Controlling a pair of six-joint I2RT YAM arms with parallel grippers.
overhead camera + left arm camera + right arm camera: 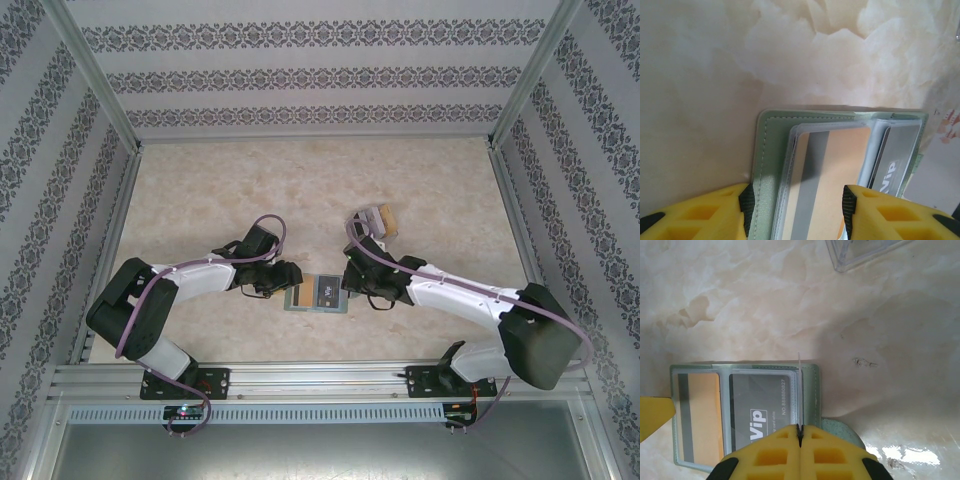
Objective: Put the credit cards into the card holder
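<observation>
The sage-green card holder (316, 294) lies open on the table between my two grippers. Its clear pockets hold a tan credit card with a grey stripe (840, 160) (707, 415) and a grey "VIP" card (895, 170) (760, 400). My left gripper (796, 210) (292, 278) is open over the holder's (767, 150) tan-card half, one pad at the green outer edge and the other over the card. My right gripper (800, 430) (350, 287) is shut on a thin pale sheet (799, 385) standing on edge by the holder's (812, 390) right border. I cannot tell whether that sheet is a card or a clear pocket leaf.
A clear plastic box with a tan end (381, 218) (865, 250) lies farther back on the marble-patterned tabletop (220, 190). Patterned walls enclose the table on three sides. The holder's rounded green tab (842, 432) sticks out beside my right fingers.
</observation>
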